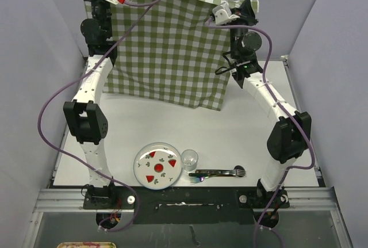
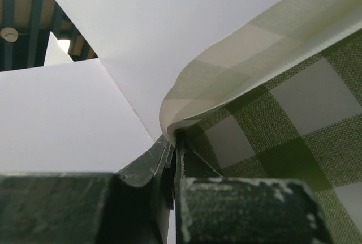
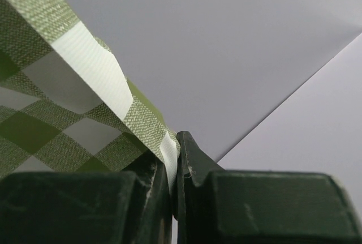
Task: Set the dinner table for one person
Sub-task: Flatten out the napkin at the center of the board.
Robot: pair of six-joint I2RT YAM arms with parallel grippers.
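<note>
While left tool (image 2: 172, 140), right tool (image 3: 175, 143) pinch cloth (image 1: 167, 46), dinner table (image 1: 172, 122) long left-right

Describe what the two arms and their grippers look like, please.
The left arm and the right arm have white links, black joints and a loose purple cable each. The left gripper and the right gripper have dark, scuffed fingers.

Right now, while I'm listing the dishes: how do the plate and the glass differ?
The plate is wide, flat and white with red motifs; the glass is narrower, taller and clear. The plate lies left, the glass by its right rim. Both stand on the dinner table, at its near edge.
</note>
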